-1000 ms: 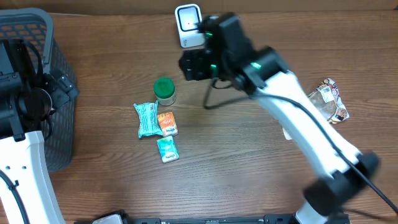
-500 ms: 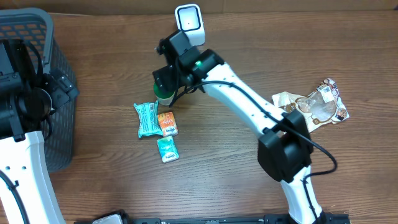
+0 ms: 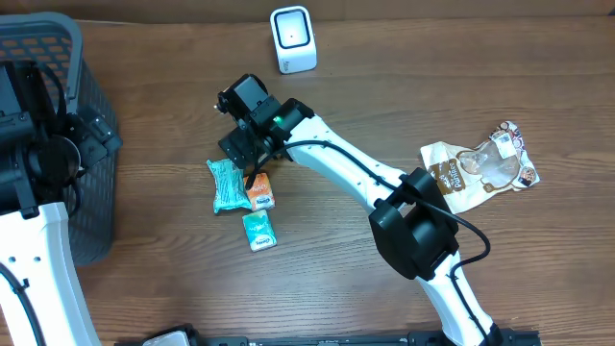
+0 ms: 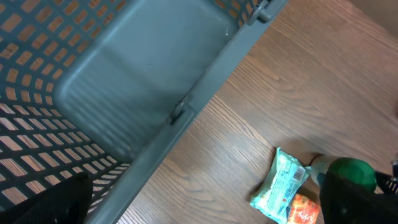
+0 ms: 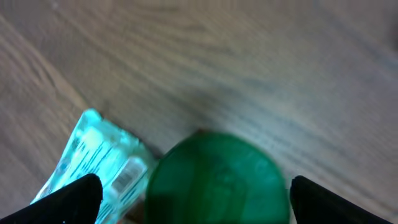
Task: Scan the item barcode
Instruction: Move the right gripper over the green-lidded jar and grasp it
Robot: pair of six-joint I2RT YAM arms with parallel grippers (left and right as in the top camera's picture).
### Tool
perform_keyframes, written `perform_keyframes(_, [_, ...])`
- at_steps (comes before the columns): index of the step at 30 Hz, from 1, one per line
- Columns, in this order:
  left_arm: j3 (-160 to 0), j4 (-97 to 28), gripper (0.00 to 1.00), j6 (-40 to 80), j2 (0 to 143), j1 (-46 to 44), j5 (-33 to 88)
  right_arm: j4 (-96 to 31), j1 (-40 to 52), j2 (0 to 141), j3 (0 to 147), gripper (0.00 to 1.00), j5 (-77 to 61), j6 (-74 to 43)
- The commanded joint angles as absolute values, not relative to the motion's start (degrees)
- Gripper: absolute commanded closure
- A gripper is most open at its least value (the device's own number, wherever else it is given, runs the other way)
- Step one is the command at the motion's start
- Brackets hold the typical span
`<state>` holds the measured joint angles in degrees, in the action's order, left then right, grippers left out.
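A green-lidded jar (image 5: 217, 177) fills the bottom of the right wrist view. My right gripper (image 5: 205, 202) is open, one fingertip on each side of the lid and not touching it. From overhead, the right gripper (image 3: 248, 144) covers the jar. The white barcode scanner (image 3: 293, 38) stands at the table's far edge, behind this gripper. My left gripper (image 4: 201, 211) is open and holds nothing, hovering by the basket's rim. The left wrist view also shows the jar (image 4: 354, 174) at the lower right.
A teal packet (image 3: 227, 183), an orange packet (image 3: 258, 190) and a small teal packet (image 3: 258, 231) lie just in front of the jar. A brown pouch (image 3: 480, 168) lies at the right. The grey basket (image 3: 58, 144) stands at the left edge.
The right arm swung from beside the scanner toward the left and front, coming down over the green jar. Its jaws spread wider. The left arm did not move.
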<state>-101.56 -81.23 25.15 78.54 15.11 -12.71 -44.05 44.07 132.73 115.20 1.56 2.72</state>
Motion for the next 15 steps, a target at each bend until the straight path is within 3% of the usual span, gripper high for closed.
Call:
perform_keyframes(1, [-102.39,-81.17,0.01,25.32,78.65,15.35,-13.54,-42.81,43.86,133.91,115.68,0.03,4.03,3.53])
perform_keyframes(7, [-102.37,-81.17,0.01,25.32,78.65,15.35,-13.52,-41.69,43.86,135.96,115.68,0.08,4.03,3.51])
perform_keyframes(15, [-102.39,-81.19,0.01,25.32,78.65,15.35,-13.54,-42.11,43.77,136.11,115.7,0.25,4.05,3.49])
